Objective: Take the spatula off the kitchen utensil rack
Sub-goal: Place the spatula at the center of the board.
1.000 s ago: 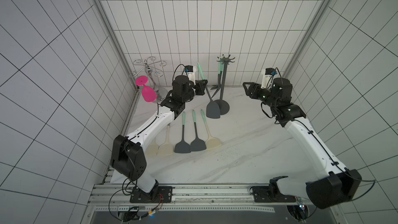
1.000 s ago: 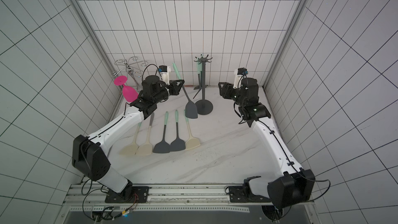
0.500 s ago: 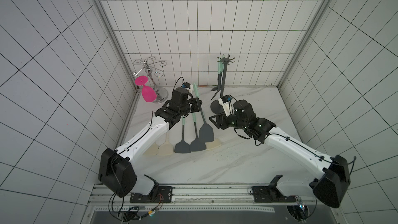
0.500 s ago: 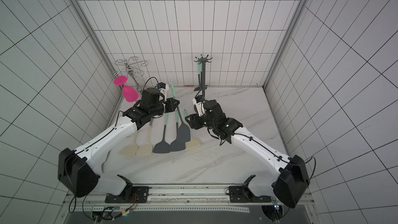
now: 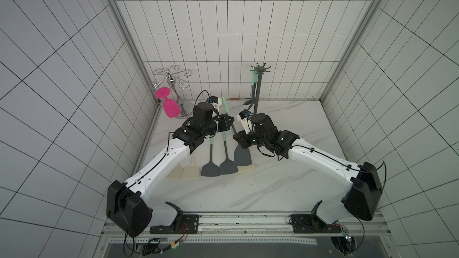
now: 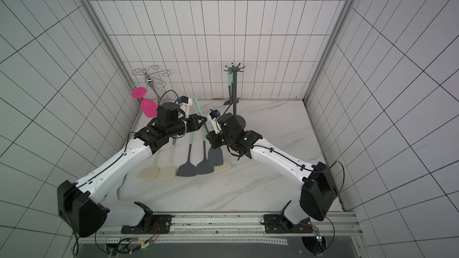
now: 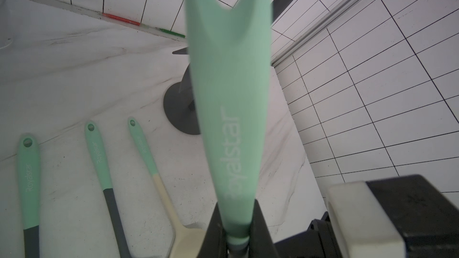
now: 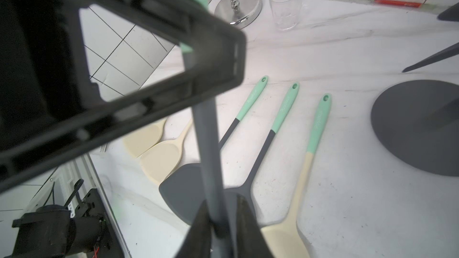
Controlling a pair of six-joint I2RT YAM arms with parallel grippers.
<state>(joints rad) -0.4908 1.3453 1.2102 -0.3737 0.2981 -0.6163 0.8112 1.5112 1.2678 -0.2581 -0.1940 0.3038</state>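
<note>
I see the mint-handled, dark grey silicone spatula (image 5: 243,157) off the tall dark grey kitchen utensil rack (image 8: 417,130), tilted over the row of spatulas (image 5: 226,167) lying on the white marble table (image 5: 285,182). My left gripper (image 7: 236,232) is clamped on its mint handle. My right gripper (image 8: 218,224) is clamped on its grey shaft, nearer the blade.

The setting is a robotics lab cell dressed up as a kitchen corner. White tiled walls (image 5: 223,33) close in three sides around a marble-patterned table (image 5: 285,194). Along its front edge runs a metal rail (image 5: 243,222) carrying the bases of the left arm (image 5: 164,162) and right arm (image 5: 323,160), with loose wiring (image 5: 175,243) exposed below. Kitchen props furnish it: a kitchen utensil rack (image 5: 260,69), a chrome glass holder (image 5: 185,110) with a pink glass (image 5: 171,107), and spatulas (image 5: 211,168) laid in a row.
</note>
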